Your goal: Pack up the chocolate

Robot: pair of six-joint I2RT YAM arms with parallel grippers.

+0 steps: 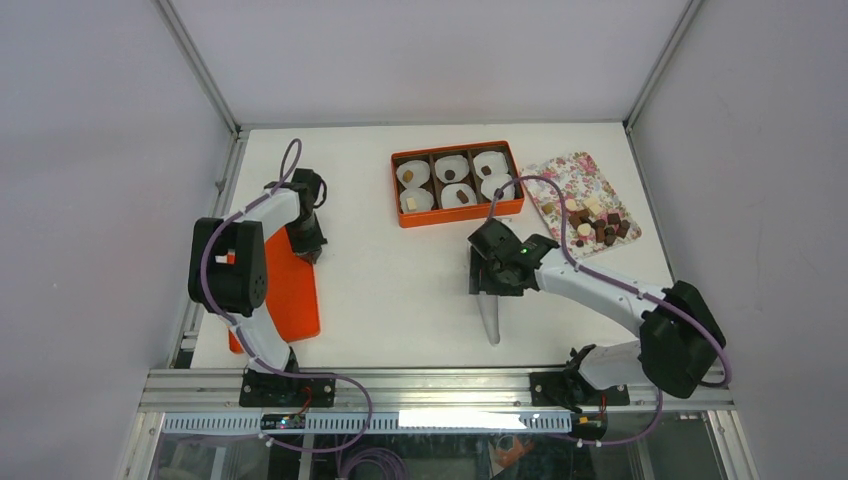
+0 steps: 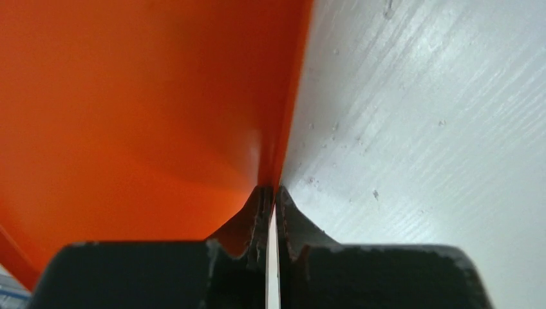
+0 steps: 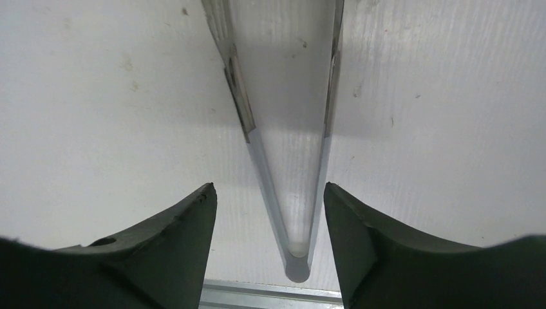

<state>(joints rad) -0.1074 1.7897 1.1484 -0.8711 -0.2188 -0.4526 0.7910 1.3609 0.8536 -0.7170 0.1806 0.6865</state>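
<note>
Several small brown, tan and cream chocolate pieces lie on the floral tray at the right. An orange box holds white paper cups, most with one piece inside. My left gripper is shut on the edge of the flat orange lid at the table's left side. My right gripper is open, its fingers on either side of the metal tongs, which lie on the white table.
The tongs' joined end points toward the table's near edge, where a metal rail runs. The lid's near left corner lies a little inside the table's left edge. Grey walls enclose the table on three sides.
</note>
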